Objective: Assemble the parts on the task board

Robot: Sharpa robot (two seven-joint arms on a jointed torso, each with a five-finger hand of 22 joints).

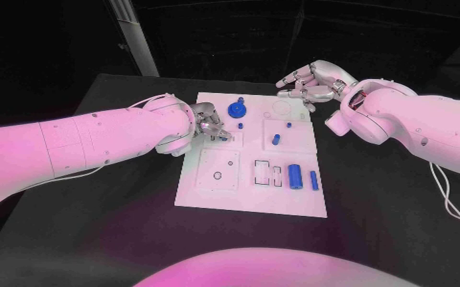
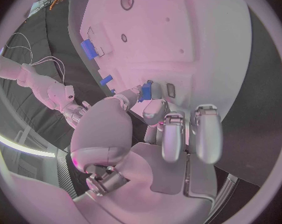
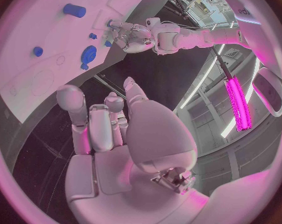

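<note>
The white task board (image 1: 251,191) lies in the middle of the black table. My left hand (image 1: 207,123) hovers over the board's left edge and pinches a small blue part (image 2: 145,90) between thumb and fingertip, just above the board (image 2: 197,30). My right hand (image 1: 310,82) hangs beyond the board's far right corner, fingers apart and holding nothing. On the board lie a blue toothed disc (image 1: 236,110), two small blue pegs (image 1: 240,125) (image 1: 288,125), a short cylinder (image 1: 276,139), a larger cylinder (image 1: 295,175) and a thin bar (image 1: 314,180).
Black outlined slots (image 1: 264,173) and round holes (image 1: 219,175) mark the board's near half. The right wrist view shows the disc (image 3: 88,54), a cylinder (image 3: 73,10) and my left hand (image 3: 131,37) across the board. Bare black table (image 1: 115,227) surrounds the board.
</note>
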